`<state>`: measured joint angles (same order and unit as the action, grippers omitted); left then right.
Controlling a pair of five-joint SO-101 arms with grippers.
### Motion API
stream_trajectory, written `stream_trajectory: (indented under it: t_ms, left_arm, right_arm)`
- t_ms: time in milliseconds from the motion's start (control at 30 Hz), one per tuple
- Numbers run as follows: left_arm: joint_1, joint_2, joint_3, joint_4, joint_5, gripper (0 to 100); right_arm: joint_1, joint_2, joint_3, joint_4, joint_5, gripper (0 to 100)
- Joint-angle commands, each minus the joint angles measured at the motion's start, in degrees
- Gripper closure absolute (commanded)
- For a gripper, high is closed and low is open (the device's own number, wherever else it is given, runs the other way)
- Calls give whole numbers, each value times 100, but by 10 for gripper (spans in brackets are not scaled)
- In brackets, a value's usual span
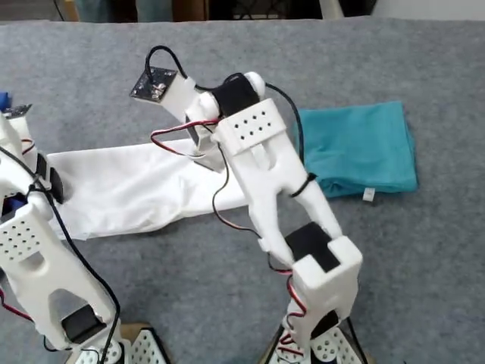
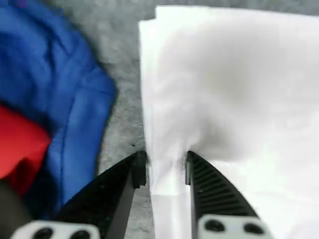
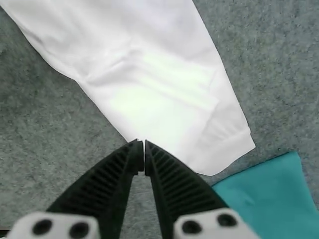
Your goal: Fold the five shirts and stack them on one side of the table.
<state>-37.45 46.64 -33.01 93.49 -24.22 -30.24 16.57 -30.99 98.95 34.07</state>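
While the white shirt (image 1: 144,189) lies spread in a long band across the left and middle of the grey-covered bench (image 1: 189,296), both arms are at it. The left claw (image 2: 163,162) is still part open and closing on one edge of that shirt, and the white cloth lies flat between its two black fingers (image 2: 137,169). Beside this edge, across a strip of bare grey cover, a blue shirt (image 2: 55,74) lies crumpled, with a red shirt (image 2: 20,144) against it.

The right arm (image 1: 280,182) stretches from the near edge of the bench over the middle, with its wrist above the far edge of the white shirt. The right claw (image 3: 143,147) has its fingers pressed together with barely a slit between them. The tips sit right at the border of the white cloth (image 3: 149,74), and I cannot tell whether any fabric is caught there.

A folded teal shirt (image 1: 356,148) rests on the right side of the bench, just beside the end of the white shirt. In the right wrist view its corner (image 3: 269,194) lies close to the white shirt's hem without overlapping it.
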Motion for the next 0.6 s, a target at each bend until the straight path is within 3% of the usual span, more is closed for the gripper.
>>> stream_trajectory:
  t_ms: [0, 367, 567]
  left_arm:
    - [145, 316, -189, 185, 0, 863]
    - [295, 1002, -1112, 642, 0, 974]
    - [435, 1011, -1165, 642, 176, 971]
  right_arm:
    - [44, -523, -13, -18, -18, 985]
    - [97, -1262, -22, -26, 0, 984]
    - [176, -1675, -57, -44, 220, 984]
